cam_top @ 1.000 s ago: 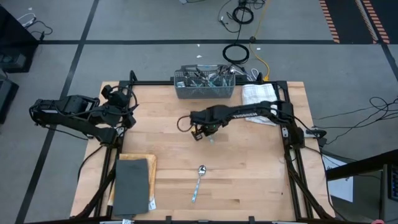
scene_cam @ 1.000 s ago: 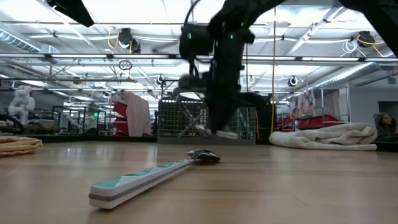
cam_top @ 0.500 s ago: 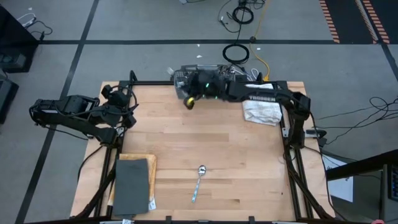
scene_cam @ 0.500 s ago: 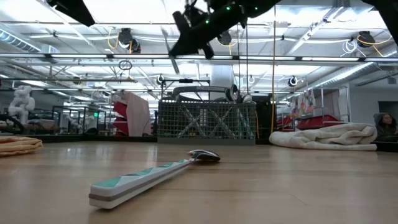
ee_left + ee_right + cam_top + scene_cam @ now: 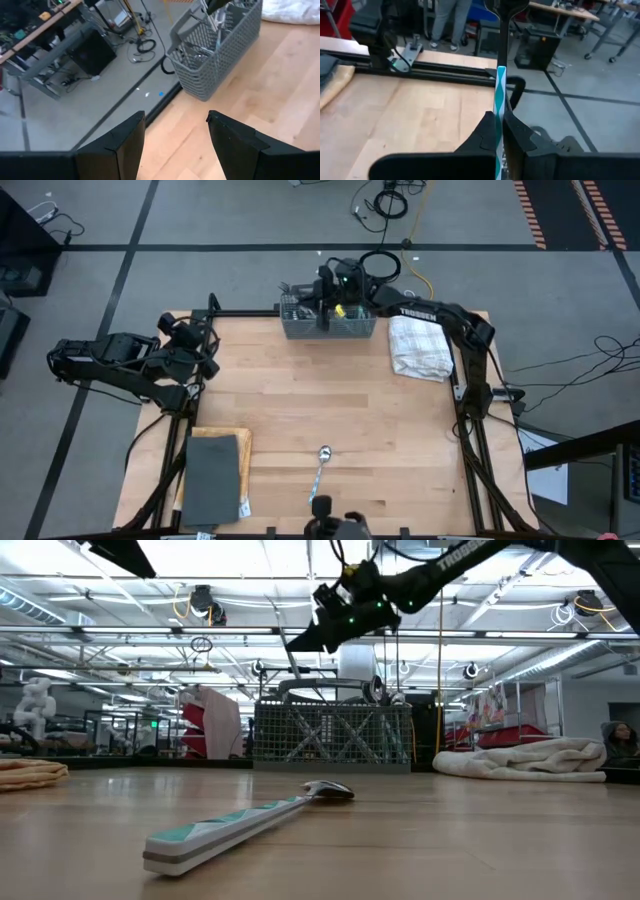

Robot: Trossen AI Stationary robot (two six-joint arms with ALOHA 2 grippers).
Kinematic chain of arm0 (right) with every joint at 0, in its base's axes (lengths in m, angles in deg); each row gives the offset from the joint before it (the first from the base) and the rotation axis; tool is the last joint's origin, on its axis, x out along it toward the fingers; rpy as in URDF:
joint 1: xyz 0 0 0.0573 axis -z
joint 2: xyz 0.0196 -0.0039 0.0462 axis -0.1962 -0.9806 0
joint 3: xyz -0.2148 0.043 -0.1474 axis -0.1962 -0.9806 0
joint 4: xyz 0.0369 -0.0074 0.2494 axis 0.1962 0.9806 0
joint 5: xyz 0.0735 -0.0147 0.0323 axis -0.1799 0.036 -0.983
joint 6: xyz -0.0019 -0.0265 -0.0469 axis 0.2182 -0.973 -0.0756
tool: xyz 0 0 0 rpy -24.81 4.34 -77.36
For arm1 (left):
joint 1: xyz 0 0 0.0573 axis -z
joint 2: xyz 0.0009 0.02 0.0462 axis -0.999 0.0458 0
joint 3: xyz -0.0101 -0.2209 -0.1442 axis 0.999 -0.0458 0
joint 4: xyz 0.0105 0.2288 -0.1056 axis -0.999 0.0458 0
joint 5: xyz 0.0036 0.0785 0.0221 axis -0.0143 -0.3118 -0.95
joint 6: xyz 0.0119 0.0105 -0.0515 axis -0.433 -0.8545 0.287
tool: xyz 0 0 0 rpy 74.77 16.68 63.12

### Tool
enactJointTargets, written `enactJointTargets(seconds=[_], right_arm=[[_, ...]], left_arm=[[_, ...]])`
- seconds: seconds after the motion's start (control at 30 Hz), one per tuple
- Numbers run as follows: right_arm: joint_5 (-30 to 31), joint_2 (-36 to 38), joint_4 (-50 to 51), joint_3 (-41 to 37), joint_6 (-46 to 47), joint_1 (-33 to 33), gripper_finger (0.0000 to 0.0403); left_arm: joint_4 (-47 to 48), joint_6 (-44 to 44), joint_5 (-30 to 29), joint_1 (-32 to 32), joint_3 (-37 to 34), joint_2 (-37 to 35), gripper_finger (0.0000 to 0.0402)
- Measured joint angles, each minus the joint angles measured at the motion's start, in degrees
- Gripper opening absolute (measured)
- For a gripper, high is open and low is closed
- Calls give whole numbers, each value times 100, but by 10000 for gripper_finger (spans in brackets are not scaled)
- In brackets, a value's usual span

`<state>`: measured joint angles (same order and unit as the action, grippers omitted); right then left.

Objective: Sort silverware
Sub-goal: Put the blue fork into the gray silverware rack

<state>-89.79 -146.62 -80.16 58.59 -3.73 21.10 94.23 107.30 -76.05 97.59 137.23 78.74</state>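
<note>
My right gripper [image 5: 325, 292] is over the grey wire-mesh basket [image 5: 328, 320] at the table's far edge, shut on one piece of silverware [image 5: 500, 85]. Whether that piece is a fork, spoon or knife I cannot tell. In the low view the piece [image 5: 292, 655] slants down toward the basket's top [image 5: 330, 705]. More silverware [image 5: 197, 50] stands inside the basket. A single spoon [image 5: 319, 470] lies flat on the table near its near edge; in the low view it is close by [image 5: 240, 825]. My left gripper [image 5: 175, 145] is open and waits at the table's left edge [image 5: 195, 345]. My right gripper pinches the piece's light blue patterned handle [image 5: 500, 107] between its two fingers. The piece lies along the fingers and sticks out ahead of them, metal end [image 5: 503, 12] farthest out. It is lifted clear, tilted with its free end down over the basket.
A white folded towel [image 5: 418, 345] lies right of the basket. A dark grey pad on a tan board [image 5: 215, 475] sits at the near left corner. Bare wood [image 5: 320, 400] spans the table's middle. People and benches stand beyond the far edge [image 5: 445, 20].
My right gripper has risen from just above the table's middle and swung toward the far edge, ending over the basket. It has stayed shut on the piece of silverware and carried it along. The spoon near the near edge has kept its place.
</note>
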Motion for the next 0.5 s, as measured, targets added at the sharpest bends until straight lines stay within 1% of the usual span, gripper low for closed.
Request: enactJointTargets(seconds=[0.07,0.13,0.3,0.5], right_arm=[[-144,-103,-139,0,-50,89,0],[-149,-236,-246,0,-130,156,0],[-293,-509,-537,-2,5,296,0],[-301,-713,-607,1,45,327,0]], left_arm=[[0,0,-80,0,0,0,224],[0,-1,-162,0,0,0,224],[1,-2,-295,0,0,0,224],[1,0,-314,0,0,-1,224]])
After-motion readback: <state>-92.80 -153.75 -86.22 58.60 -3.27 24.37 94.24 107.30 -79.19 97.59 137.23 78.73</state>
